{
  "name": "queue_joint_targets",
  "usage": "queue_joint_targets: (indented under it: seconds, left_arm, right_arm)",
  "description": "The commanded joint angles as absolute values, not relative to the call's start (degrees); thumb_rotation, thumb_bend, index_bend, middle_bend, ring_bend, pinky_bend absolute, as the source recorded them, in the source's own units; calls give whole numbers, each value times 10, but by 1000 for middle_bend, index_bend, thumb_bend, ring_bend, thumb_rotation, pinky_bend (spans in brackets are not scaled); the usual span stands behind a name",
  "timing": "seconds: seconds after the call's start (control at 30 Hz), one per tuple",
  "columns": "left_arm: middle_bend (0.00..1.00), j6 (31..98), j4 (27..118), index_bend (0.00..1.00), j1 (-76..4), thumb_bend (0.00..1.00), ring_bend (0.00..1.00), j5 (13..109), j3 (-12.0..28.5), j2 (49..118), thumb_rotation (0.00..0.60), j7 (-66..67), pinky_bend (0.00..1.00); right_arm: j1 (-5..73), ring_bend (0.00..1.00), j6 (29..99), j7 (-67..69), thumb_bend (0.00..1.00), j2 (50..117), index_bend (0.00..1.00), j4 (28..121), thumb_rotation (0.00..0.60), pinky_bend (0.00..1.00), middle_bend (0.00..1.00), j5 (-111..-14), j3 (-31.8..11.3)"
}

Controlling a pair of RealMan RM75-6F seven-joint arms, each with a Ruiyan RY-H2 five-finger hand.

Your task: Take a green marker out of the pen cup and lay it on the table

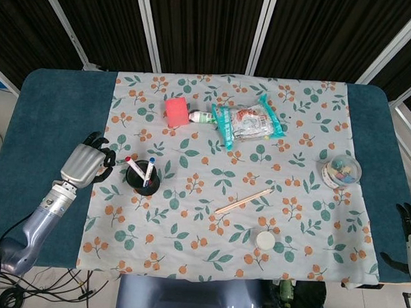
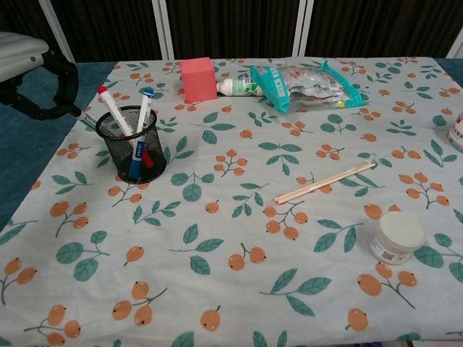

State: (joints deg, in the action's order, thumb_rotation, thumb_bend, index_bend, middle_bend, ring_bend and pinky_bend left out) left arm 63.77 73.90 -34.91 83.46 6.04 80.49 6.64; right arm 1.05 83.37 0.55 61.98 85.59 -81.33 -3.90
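Your blue table (image 1: 57,98) is covered across the middle by a leaf-and-berry cloth (image 1: 202,223), with bare blue strips on the left and right. Your left hand (image 1: 88,163) sits over the left edge of the cloth, just beside the pen cup (image 1: 143,183). Its fingers are curled in toward the cup. From the chest view the dark fingers (image 2: 61,87) arch down close to the cup's rim, but you cannot tell what, if anything, they hold. The green marker does not show plainly in either view, so you cannot tell where it is. Your right hand (image 1: 410,227) is only partly visible at the near right edge of the table, well apart from everything, and it is nearly fully open. At the far middle lies a green snack bag (image 1: 247,123), with a small white bottle (image 1: 202,116) touching its left end and a pink block (image 1: 175,112) just left of that. A clear round tub (image 1: 342,170) stands at the right. The black mesh pen cup holds a red-capped marker (image 2: 112,108) and a blue-capped marker (image 2: 143,108), the red one leaning left and the blue one slightly right. A pair of chopsticks (image 1: 244,201) lies slanted in the middle, and a small white jar (image 1: 266,240) stands near them on the near side.
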Motion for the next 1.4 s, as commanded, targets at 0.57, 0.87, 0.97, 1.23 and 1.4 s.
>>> queue_joint_targets:
  seconds: [0.57,0.87,0.97,1.23,1.4]
  left_arm:
    - [142,659,982,147,-347,149,56,856,71,613,600,125,78]
    - [83,730,1195,129,-287,149,12,782,104,421,600,220,61]
    - [80,786,1229,126,-240,149,1,801,94,384,600,201,43]
    - [38,848,1225,95,-133,149,0,812,30,373,600,139,11]
    - [29,835,1202,80,-127,150,0,811,29,384,600,91,10]
  right_arm:
    - [7,144,844,16,49,615,77,861,600,173,93,-818,-41]
    - [5,144,849,19,49,611,77,864,600,173,93,-821,-41]
    - [4,144,853,20,48,611,77,866,600,173,92,-823,-41]
    - [3,144,863,22,49,610,76,871,600,173,93,-835,-41]
    - [2,144,872,23,49,609,75,876,600,174,93,-845,-40]
